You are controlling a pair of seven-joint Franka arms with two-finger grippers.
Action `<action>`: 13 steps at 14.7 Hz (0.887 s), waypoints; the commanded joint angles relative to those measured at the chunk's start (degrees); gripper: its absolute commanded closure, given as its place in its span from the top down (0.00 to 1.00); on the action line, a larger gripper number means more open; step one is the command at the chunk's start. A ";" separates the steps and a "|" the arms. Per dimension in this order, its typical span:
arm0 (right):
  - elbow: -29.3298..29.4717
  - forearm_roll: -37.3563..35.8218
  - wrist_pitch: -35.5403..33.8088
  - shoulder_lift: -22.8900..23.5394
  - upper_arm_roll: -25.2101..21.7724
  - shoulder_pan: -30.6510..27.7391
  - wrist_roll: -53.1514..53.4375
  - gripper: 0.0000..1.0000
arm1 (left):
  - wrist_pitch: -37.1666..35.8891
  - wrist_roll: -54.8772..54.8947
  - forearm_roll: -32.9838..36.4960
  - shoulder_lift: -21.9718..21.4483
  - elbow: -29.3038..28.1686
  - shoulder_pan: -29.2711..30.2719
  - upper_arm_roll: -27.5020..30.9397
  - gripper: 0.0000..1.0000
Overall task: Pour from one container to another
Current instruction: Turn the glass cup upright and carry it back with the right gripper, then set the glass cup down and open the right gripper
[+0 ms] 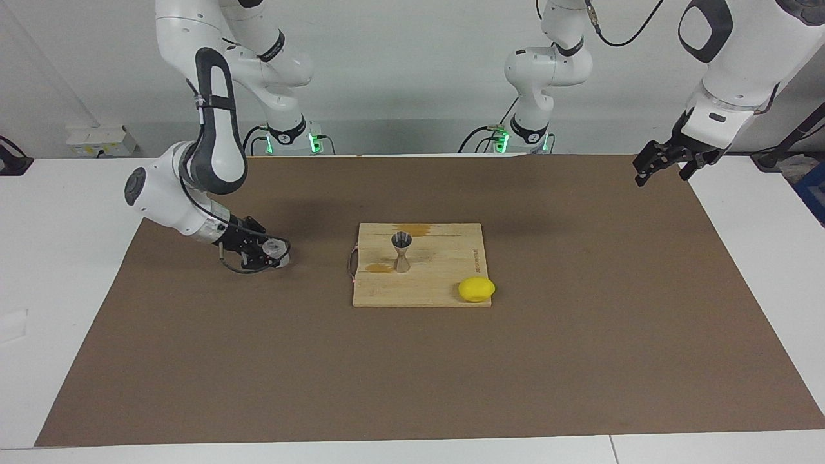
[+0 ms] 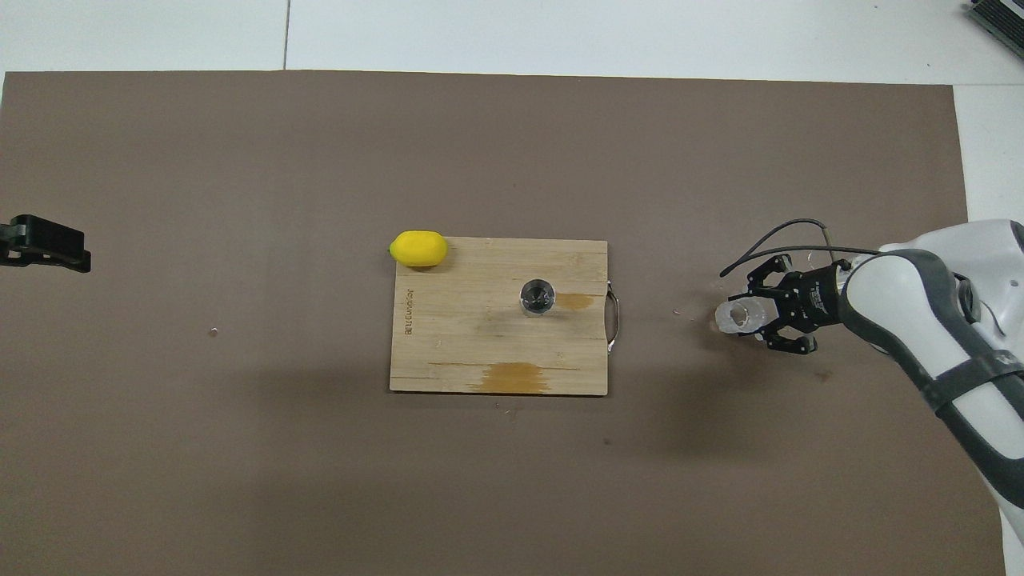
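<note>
The small clear cup (image 1: 280, 249) sits low at the brown mat, toward the right arm's end of the table. My right gripper (image 1: 271, 252) is down at it with its fingers closed around it; both also show in the overhead view, the cup (image 2: 738, 316) at the tips of the gripper (image 2: 752, 317). The metal hourglass jigger (image 1: 401, 252) stands upright on the wooden board (image 1: 445, 283), a good way from the cup, and is seen from above in the overhead view (image 2: 536, 297). My left gripper (image 1: 664, 166) waits open in the air over the mat's edge at the left arm's end.
A yellow lemon (image 1: 476, 289) lies at the board's corner farther from the robots, toward the left arm's end. The board (image 2: 480, 352) has darker stains and a metal handle (image 2: 612, 316) on the side toward the cup. The brown mat (image 1: 580, 361) covers the table.
</note>
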 commanded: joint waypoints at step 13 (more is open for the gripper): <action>-0.85 -5.05 -3.16 -9.46 0.21 -0.67 -2.39 0.99 | -0.23 0.10 -0.08 -0.39 0.33 1.00 -1.10 1.00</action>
